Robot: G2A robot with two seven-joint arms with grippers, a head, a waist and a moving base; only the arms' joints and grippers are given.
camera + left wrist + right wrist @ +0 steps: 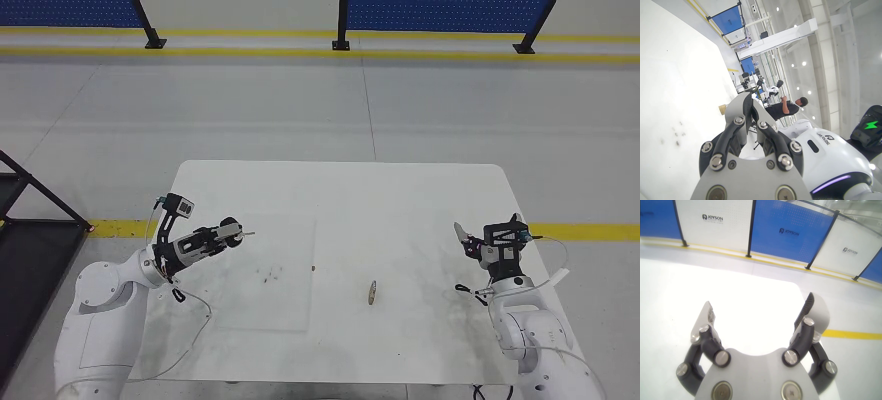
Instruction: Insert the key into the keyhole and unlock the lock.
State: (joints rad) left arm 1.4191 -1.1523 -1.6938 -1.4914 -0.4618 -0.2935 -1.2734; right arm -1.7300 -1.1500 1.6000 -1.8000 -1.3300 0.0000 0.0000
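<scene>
A small brass lock [372, 292] lies on the white table [400, 190], right of the middle and towards the front edge. My left gripper [236, 235] hovers over the table's left side, shut, with a thin metal key [248, 234] sticking out from its tips towards the lock. In the left wrist view its fingers [738, 106] are pressed together, and the lock [722, 109] shows just beyond them. My right gripper [480, 236] is held above the table's right edge, open and holding nothing [759, 298].
Some dark smudges [270, 275] mark the table between the left gripper and the lock, and a tiny speck [313, 269] lies near the middle. A black rack [20, 215] stands off the table's left side.
</scene>
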